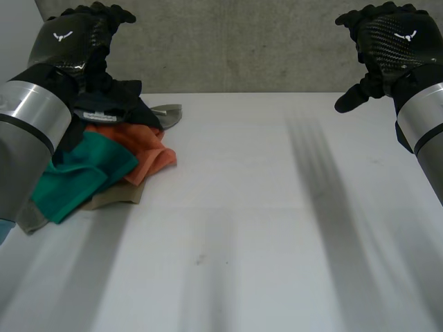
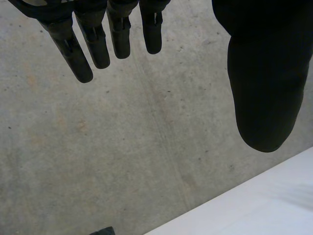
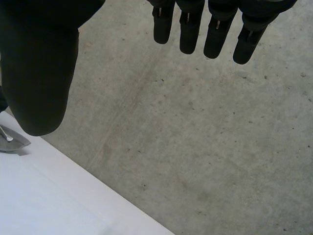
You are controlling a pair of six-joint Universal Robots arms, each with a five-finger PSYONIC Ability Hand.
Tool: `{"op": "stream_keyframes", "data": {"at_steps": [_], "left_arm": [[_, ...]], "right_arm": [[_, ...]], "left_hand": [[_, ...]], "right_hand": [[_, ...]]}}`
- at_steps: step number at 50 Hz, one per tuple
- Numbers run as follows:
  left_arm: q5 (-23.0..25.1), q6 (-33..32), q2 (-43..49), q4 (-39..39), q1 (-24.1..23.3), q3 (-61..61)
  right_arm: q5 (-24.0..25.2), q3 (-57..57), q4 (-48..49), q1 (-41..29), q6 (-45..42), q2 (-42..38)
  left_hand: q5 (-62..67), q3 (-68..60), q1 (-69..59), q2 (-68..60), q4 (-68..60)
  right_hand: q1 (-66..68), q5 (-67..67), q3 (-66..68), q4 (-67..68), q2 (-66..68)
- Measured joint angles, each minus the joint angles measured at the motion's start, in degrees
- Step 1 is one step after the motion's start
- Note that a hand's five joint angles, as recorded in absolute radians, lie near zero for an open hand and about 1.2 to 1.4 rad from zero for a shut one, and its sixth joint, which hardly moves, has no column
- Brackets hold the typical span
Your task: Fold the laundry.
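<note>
A heap of laundry lies at the table's far left: a teal cloth (image 1: 79, 176), an orange cloth (image 1: 144, 153), a dark navy garment (image 1: 111, 104) and a beige piece (image 1: 114, 197) underneath. My left hand (image 1: 76, 38) is raised above the heap's far side, open, its fingers (image 2: 93, 41) straight and holding nothing. My right hand (image 1: 391, 41) hovers high over the table's far right corner, open and empty, fingers (image 3: 210, 34) straight.
The white table (image 1: 263, 228) runs wide and bare from the heap to the right edge. A grey cloth tip (image 1: 169, 114) pokes out behind the heap, grey tip (image 3: 12, 142) beside my right thumb. A concrete floor (image 2: 122, 147) lies beyond the far edge.
</note>
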State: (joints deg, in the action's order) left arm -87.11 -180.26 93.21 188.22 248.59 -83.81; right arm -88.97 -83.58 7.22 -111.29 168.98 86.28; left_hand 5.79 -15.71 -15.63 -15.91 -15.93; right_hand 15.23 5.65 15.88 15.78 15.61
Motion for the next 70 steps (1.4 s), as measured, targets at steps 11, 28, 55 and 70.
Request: {"op": "stream_keyframes", "data": {"at_steps": [11, 28, 55, 70], "left_arm": [[-2.21, -9.37, 1.15, 4.54, 4.22, 1.24], [-2.42, -28.34, 31.62, 13.24, 16.2, 15.7], [-1.05, -15.48, 18.78, 24.21, 8.28, 17.24], [-1.43, -6.1, 17.85, 10.3, -15.91, 16.45]], "right_arm": [[0.25, -0.15, -0.38, -0.1, -0.41, 0.84], [0.37, -0.63, -0.58, -0.32, -0.93, 1.53], [0.55, -0.81, -0.45, -0.1, -1.55, 2.03], [0.55, -0.39, -0.47, 0.74, -2.21, 3.96]], "left_hand": [[-3.08, 3.62, 3.86, 4.02, 4.28], [-3.08, 3.62, 3.86, 4.02, 4.28], [48.46, -52.34, -49.39, -52.54, -52.69], [50.73, -52.39, -49.57, -52.58, -52.91]], "right_hand": [[-2.02, -2.95, -3.96, -3.84, -3.62], [-2.02, -2.96, -3.96, -3.84, -3.62], [-2.02, -2.95, -3.97, -3.84, -3.62], [-2.02, -2.96, -3.97, -3.84, -3.62]]}}
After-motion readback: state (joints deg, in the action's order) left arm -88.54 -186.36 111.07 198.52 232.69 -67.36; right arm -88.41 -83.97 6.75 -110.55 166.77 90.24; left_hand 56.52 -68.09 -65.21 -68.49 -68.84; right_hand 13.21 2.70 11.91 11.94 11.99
